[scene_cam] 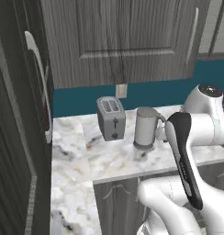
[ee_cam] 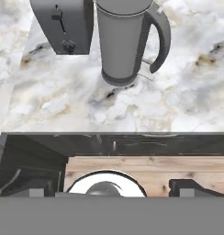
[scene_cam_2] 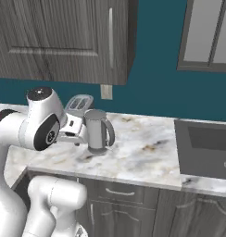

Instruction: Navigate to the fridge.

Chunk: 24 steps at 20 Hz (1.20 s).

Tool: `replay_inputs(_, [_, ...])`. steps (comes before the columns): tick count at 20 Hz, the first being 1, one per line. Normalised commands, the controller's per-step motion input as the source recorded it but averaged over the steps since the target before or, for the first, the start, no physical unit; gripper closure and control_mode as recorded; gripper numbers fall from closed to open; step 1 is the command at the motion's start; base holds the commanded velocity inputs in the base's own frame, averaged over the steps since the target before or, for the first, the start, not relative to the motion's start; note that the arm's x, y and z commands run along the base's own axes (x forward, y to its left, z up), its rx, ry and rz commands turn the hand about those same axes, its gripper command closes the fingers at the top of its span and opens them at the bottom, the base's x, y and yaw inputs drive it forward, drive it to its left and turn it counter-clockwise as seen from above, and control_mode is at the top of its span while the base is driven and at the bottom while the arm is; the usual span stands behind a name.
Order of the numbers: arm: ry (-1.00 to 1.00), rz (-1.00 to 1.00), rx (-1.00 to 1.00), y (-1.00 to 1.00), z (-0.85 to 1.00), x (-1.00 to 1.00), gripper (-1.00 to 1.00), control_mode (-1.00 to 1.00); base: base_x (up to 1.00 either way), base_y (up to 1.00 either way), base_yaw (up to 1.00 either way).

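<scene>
Where the fridge stands cannot be told from these views. The tall unit at the left edge of the left base view is a dark wood-grain cabinet [scene_cam: 15,137] with a pale curved handle [scene_cam: 40,82] and is cut off by the frame, so its full height and width are hidden.

Mid-frame, a marble desk [scene_cam: 114,158] carries a grey toaster [scene_cam: 111,118] and, just beside it to the right, a grey kettle [scene_cam: 146,127] – near each other, not touching. In the right base view the arm covers the toaster's lower half. Dark wall cabinets [scene_cam: 127,36] hang above, and a teal wall with a pale outlet [scene_cam: 121,90] sits behind.

At the right edge of the right base view a dark sink [scene_cam_2: 205,148] is cut off; above it, a window [scene_cam_2: 210,34] runs out of the top corner.

In the hand view the gripper [ee_cam: 111,193] is released – tips spread wide at the bottom edge, barely showing, nothing between them. Wood floor [ee_cam: 146,167] shows below the desk edge.
</scene>
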Motion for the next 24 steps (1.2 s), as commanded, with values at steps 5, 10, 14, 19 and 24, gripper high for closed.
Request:
replay_inputs(5, [0.00,0.00,0.00,0.00,0.00,0.00,-1.00,1.00,-0.49,-0.76,-0.38])
replay_inputs(10, [0.00,0.00,0.00,0.00,0.00,0.00,-1.00,1.00,-0.19,-0.69,-0.51])
replay_inputs(14, [0.00,0.00,0.00,0.00,0.00,0.00,-1.00,1.00,0.00,-0.41,-0.59])
replay_inputs(19, [0.00,0.00,0.00,0.00,0.00,0.00,-1.00,1.00,0.00,-0.20,-0.65])
replay_inputs(24, [0.00,0.00,0.00,0.00,0.00,0.00,-1.00,1.00,0.06,-0.18,-0.66])
